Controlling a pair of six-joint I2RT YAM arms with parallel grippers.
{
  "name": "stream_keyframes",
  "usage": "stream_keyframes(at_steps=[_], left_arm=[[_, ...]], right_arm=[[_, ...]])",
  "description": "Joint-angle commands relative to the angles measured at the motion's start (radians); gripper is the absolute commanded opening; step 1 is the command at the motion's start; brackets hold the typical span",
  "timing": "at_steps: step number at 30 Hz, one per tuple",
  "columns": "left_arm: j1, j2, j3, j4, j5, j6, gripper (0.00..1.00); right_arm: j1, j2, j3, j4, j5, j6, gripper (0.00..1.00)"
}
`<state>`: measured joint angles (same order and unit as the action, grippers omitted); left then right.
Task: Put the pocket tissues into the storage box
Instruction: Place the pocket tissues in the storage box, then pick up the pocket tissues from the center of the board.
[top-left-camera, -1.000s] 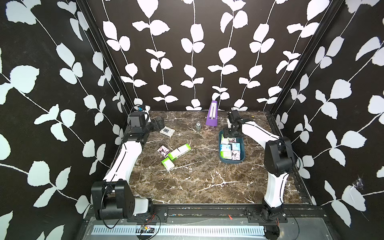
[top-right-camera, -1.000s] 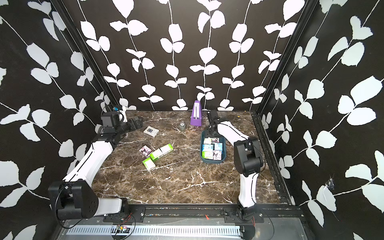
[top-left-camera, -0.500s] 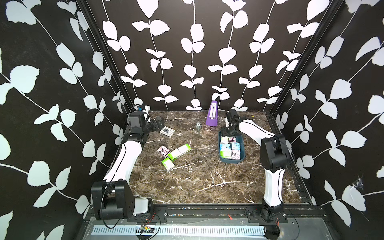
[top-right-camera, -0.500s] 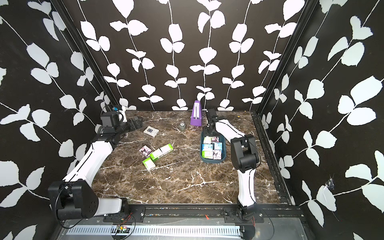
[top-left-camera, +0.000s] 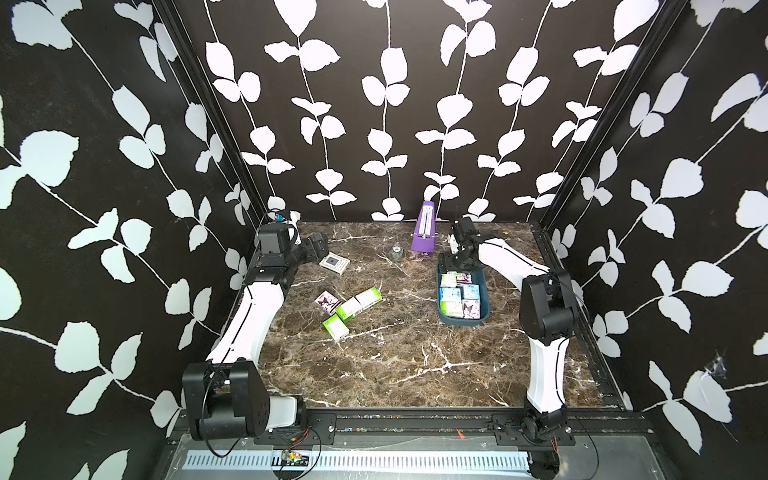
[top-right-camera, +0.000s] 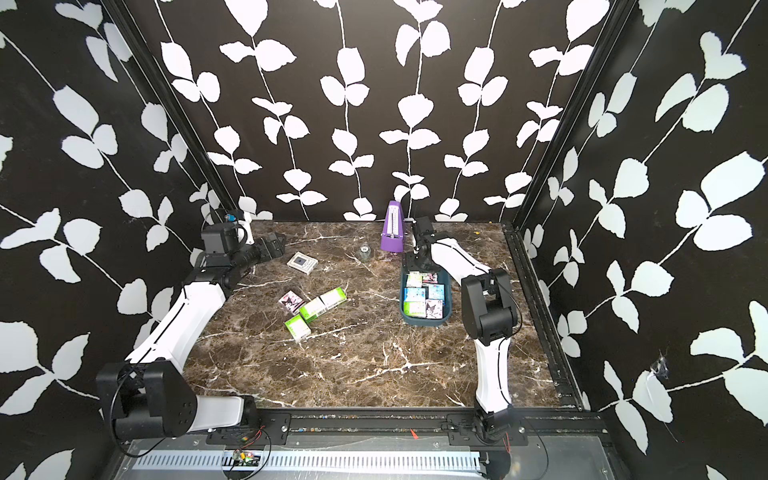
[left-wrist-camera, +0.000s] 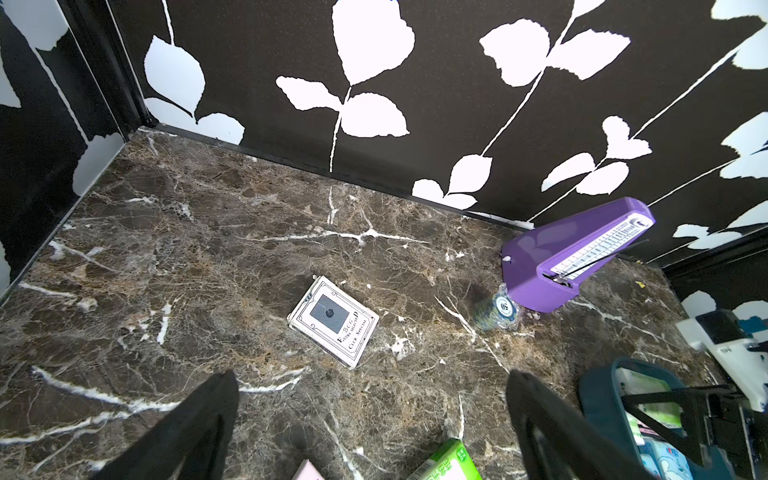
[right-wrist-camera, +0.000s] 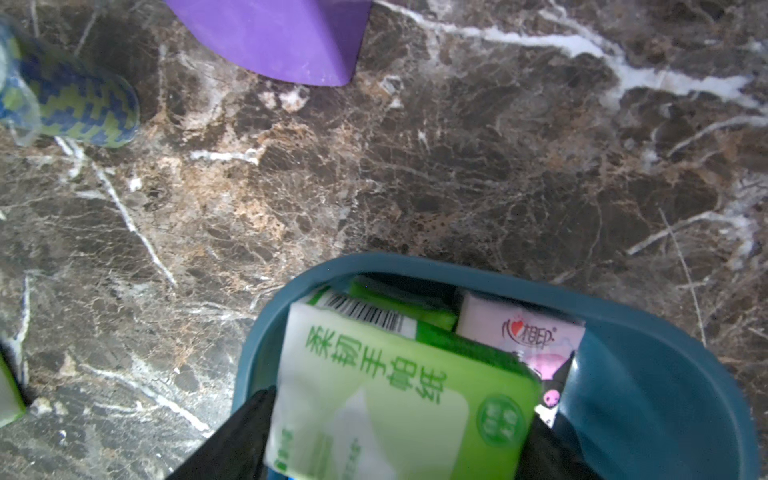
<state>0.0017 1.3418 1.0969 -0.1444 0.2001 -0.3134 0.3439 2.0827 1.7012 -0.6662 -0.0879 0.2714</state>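
Right gripper (right-wrist-camera: 403, 409) straddles a green tissue packet (right-wrist-camera: 374, 374), storage box (right-wrist-camera: 648, 374) right beneath it; can't tell if it's pinched or loose. I'd spread wide, then lift straight up so nothing tags along.

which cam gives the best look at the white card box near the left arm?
Left wrist view: the card box lies flat on the marble, centred, unobstructed, with its print readable. In both top views it is small and its print is unreadable. The right wrist view does not show it.
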Motion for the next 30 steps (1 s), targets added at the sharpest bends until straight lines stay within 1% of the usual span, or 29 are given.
stream_keyframes(at_steps=[1,8,14,19,22,25,30], left_arm=[[0.004,-0.023,0.001,0.012,-0.006,0.014,0.99],[0.003,-0.027,0.001,0.01,-0.008,0.017,0.99],[0.004,-0.027,0.001,0.008,-0.009,0.018,0.99],[0.003,-0.026,-0.002,0.011,-0.008,0.015,0.99],[0.004,-0.026,-0.003,0.012,-0.011,0.015,0.99],[0.003,-0.023,-0.005,0.019,-0.009,0.008,0.99],[0.003,-0.021,-0.011,0.031,-0.005,-0.016,0.99]], right_arm=[[0.0,-0.025,0.04,0.002,-0.048,-0.025,0.84],[-0.002,-0.046,0.013,0.028,-0.065,-0.015,0.86],[-0.006,-0.111,-0.05,0.065,-0.03,0.008,0.86],[-0.013,-0.161,-0.089,0.089,-0.02,0.032,0.82],[-0.007,-0.184,-0.114,0.117,-0.059,0.004,0.79],[0.033,-0.188,-0.12,0.131,-0.089,-0.029,0.77],[0.16,-0.204,-0.117,0.162,-0.039,-0.105,0.79]])
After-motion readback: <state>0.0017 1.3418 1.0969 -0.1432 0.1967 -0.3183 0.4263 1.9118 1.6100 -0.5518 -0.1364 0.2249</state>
